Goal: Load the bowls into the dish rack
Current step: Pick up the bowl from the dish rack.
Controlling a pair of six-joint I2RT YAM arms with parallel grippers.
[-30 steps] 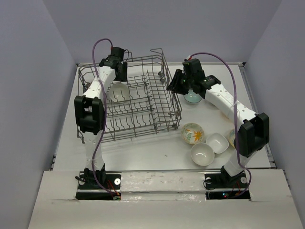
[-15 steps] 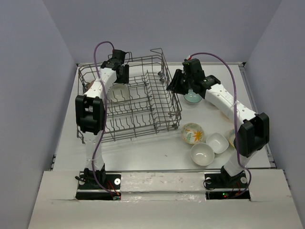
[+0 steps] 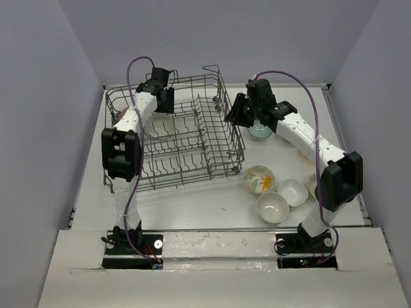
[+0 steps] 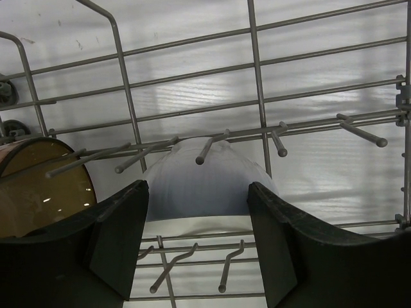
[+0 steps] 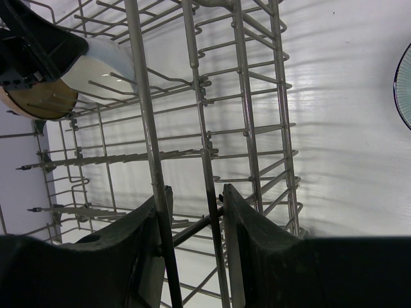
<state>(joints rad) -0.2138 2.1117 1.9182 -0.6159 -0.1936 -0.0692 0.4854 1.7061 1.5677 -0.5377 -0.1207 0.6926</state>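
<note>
The grey wire dish rack [image 3: 192, 157] stands left of centre. A white bowl [image 3: 157, 125] rests on edge among its far-left tines, with a brown bowl [image 3: 118, 115] beside it. My left gripper [image 3: 163, 102] hovers just above the white bowl [image 4: 205, 179]. Its fingers [image 4: 122, 231] are spread wide and the bowl lies beyond them. My right gripper [image 3: 233, 115] is at the rack's right wall, shut on a wire [image 5: 209, 167] of it. A pale teal bowl [image 3: 260, 132] lies behind that arm. Floral [image 3: 259, 179], round white [image 3: 272, 206] and squarish white [image 3: 293, 191] bowls sit at the near right.
Another bowl [image 3: 312, 185] is half hidden behind the right arm's elbow. The rack's tall grid walls [image 5: 244, 128] and upright tines [image 4: 212, 144] surround both grippers. The teal bowl's rim [image 5: 404, 83] shows at the right wrist view's edge. Grey walls close in the table.
My left gripper has moved slightly towards the white bowl and its jaws have narrowed a little. The right arm and the rack have not moved.
</note>
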